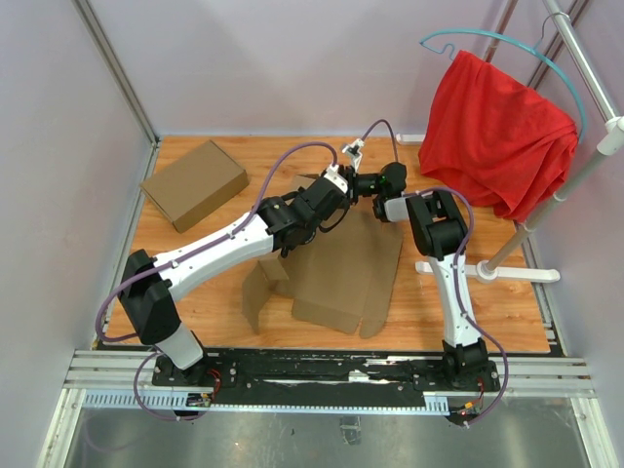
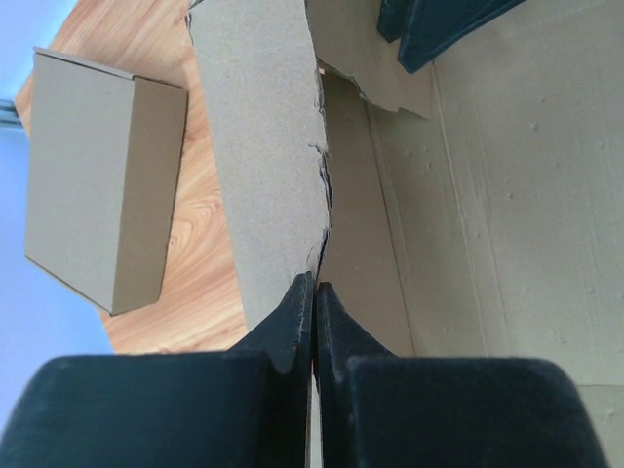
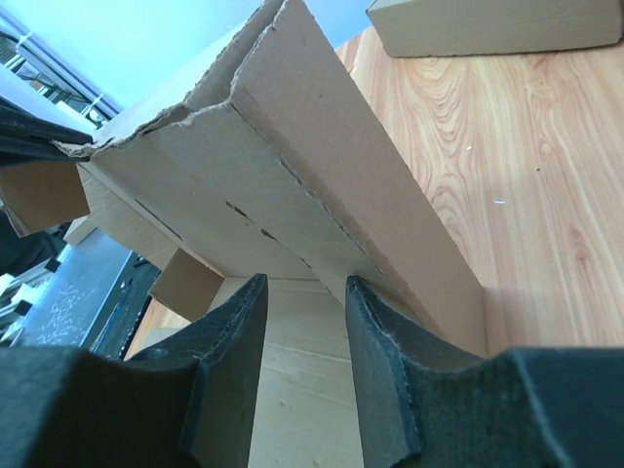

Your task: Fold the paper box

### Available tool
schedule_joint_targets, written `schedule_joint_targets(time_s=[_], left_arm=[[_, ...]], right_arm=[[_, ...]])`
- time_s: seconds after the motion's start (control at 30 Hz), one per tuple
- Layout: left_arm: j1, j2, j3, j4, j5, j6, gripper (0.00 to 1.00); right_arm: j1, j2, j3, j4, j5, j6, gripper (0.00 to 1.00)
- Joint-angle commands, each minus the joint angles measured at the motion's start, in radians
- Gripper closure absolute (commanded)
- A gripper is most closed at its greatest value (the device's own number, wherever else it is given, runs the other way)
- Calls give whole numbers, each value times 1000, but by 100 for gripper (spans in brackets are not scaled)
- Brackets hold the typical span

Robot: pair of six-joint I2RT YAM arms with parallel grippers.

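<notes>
The left arm (image 1: 224, 249) reaches from its base in a long slant over the table (image 1: 210, 310) and ends a little past the right side of the closed box (image 1: 193, 183). The left gripper (image 2: 314, 297) is pressed fully together. Its two fingers (image 2: 291, 327) pinch the ragged edge of a flap that stands up from the paper box (image 1: 341, 268).

The right arm (image 1: 450, 292) goes up from its base, bends at the elbow and turns back toward the closed box, so that its wrist points at the left gripper. The right gripper (image 3: 304, 283) has its fingers (image 3: 232, 361) partly apart with a clear gap between them. Through this gap only cardboard further behind shows, and nothing is pinched. Its tips are close under the same raised flap.

The paper box lies opened out on the table, to the right of the closed box and nearer to the arm bases, apart from it. Most of the sheet is flat. The flap on the side level with the closed box is lifted, and a small tab on the side toward the closed box is also bent up.

By count there are two arms, two grippers, and two cardboard boxes: one opened sheet and one closed. There is one red cloth (image 1: 497, 132), which hangs well to the right of the closed box, past the table edge.
</notes>
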Motion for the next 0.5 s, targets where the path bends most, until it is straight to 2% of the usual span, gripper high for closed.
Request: schedule_joint_targets(time_s=[0.0, 0.1, 0.27, 0.47], left_arm=[[-21, 20, 16, 11, 68, -19, 100], [-23, 18, 16, 5, 66, -22, 100], [-25, 15, 16, 5, 68, -23, 100], [-28, 17, 21, 4, 67, -23, 100]], right_arm=[[9, -73, -27, 51, 84, -59, 63], [-7, -98, -57, 53, 83, -61, 66], [-52, -133, -109, 54, 77, -81, 62], [-83, -107, -70, 48, 74, -71, 62]])
